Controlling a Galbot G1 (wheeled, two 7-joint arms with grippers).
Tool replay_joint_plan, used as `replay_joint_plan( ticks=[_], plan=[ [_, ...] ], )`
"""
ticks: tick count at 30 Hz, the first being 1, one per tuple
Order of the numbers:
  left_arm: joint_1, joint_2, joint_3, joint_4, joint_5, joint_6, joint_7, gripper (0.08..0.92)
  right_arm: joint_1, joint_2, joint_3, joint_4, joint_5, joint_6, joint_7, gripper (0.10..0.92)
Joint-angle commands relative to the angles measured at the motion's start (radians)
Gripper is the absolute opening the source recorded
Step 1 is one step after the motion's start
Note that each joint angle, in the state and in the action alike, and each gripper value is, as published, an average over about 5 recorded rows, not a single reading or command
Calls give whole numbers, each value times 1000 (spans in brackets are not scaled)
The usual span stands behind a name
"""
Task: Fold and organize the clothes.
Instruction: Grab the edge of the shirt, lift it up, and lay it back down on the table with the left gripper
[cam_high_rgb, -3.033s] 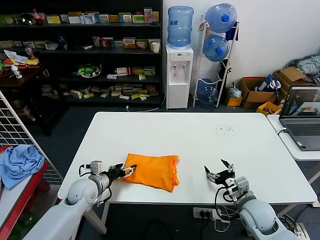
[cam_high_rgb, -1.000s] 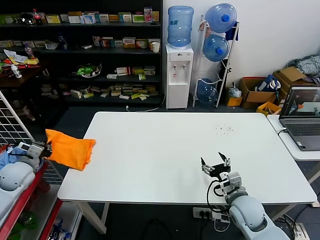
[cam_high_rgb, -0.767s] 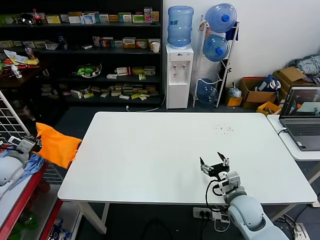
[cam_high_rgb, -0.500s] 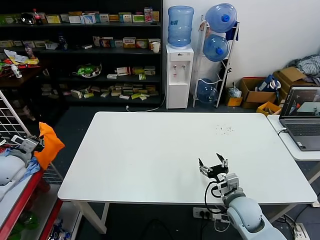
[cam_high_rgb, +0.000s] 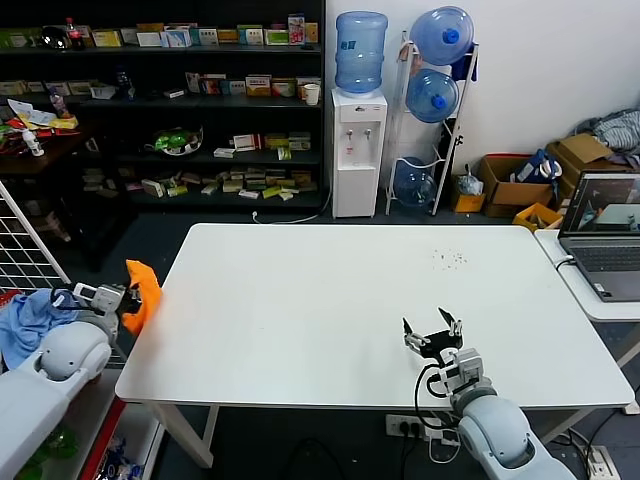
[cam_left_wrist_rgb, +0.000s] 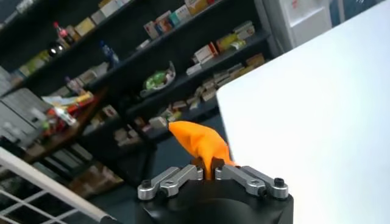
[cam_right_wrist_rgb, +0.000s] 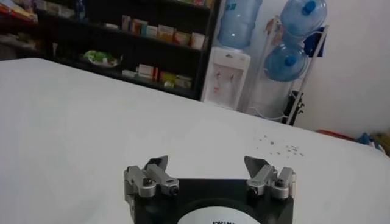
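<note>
**Where everything sits right now**

So the T-shirt is off the tabletop, just past its left edge, pinched in the left hand. A cloth lies further left beside the wire rack. The right hand sits over the tabletop's near right part, fingers spread. Shelves and a water dispenser stand behind, and a laptop is on the desk to the right.

The left gripper pinches a bunched orange T-shirt just off the white table's left edge, beside a light blue cloth; the right gripper rests spread-fingered on the table's near right part.
</note>
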Motion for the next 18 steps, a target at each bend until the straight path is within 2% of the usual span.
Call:
replay_joint_plan(
  ticks=[1,9,18],
  plan=[
    [18,-124,3,-179,-279,49,-192,154,-2,-4,4,-1,-9,3,-6,823],
    [53,-274,24,-260,-347,30,-304,154,-6,-18,5,1,-16,6,-20,823],
    [41,-510,83,-158,-218,-26,-305,154,-38,-55,23,3,-14,67,-81,823]
  ],
)
